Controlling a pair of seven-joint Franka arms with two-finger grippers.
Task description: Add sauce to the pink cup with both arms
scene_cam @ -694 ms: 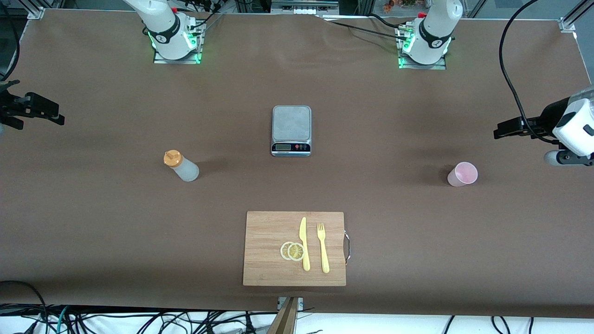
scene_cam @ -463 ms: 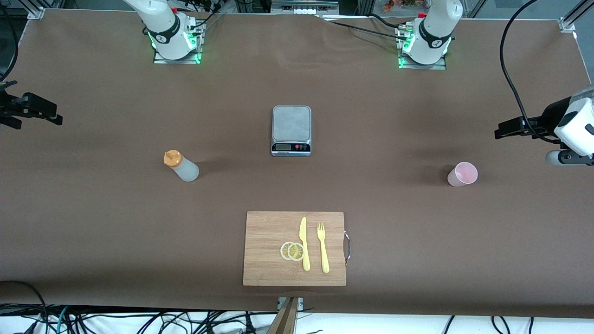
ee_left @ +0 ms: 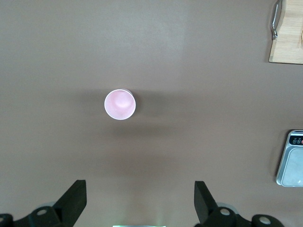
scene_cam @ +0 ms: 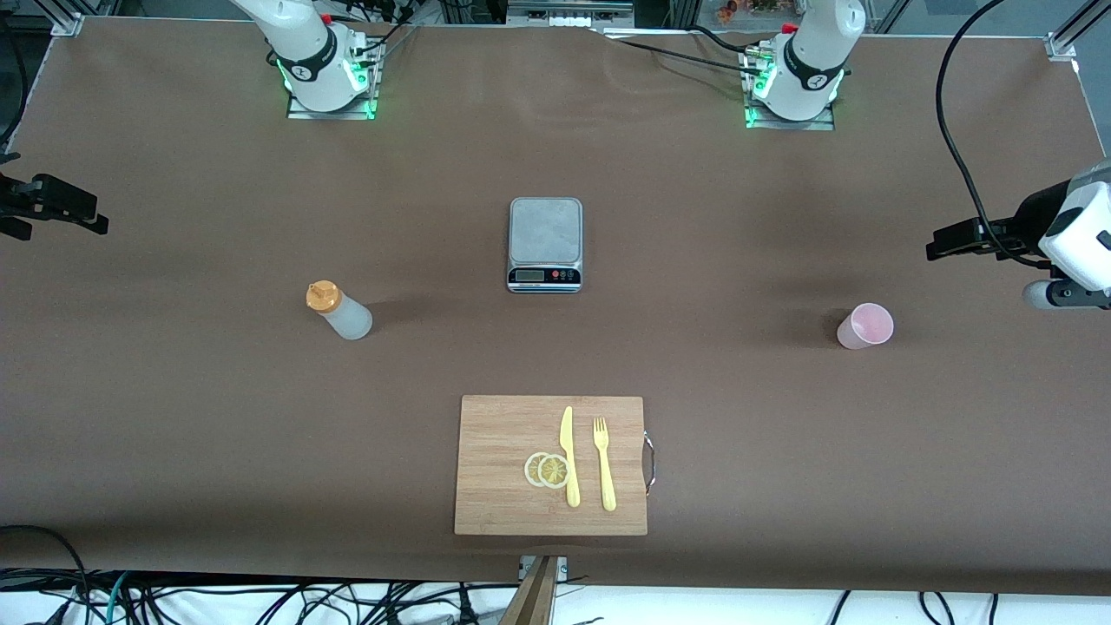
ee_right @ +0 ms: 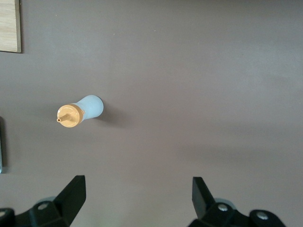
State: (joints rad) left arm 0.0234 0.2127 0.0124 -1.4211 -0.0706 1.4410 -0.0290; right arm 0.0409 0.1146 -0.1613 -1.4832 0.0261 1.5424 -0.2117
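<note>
The sauce bottle (scene_cam: 340, 313), whitish with an orange cap, stands upright on the brown table toward the right arm's end; it also shows in the right wrist view (ee_right: 84, 110). The pink cup (scene_cam: 865, 326) stands upright toward the left arm's end, and from above its inside (ee_left: 120, 104) looks bare. My left gripper (scene_cam: 946, 241) hangs high, off to the table-end side of the cup, open (ee_left: 139, 184), with nothing between its fingers. At the other end of the table my right gripper (scene_cam: 65, 204) hangs high, out past the bottle, open (ee_right: 138, 179) and holding nothing.
A kitchen scale (scene_cam: 545, 245) sits mid-table between the bottle and cup. Nearer the front camera lies a wooden cutting board (scene_cam: 495, 434) with a yellow knife (scene_cam: 568, 456), a yellow fork (scene_cam: 604, 463) and two lemon slices (scene_cam: 547, 470).
The right gripper has drifted a little outward toward its end of the table. The left gripper has barely shifted. Bottle and cup have not moved.
</note>
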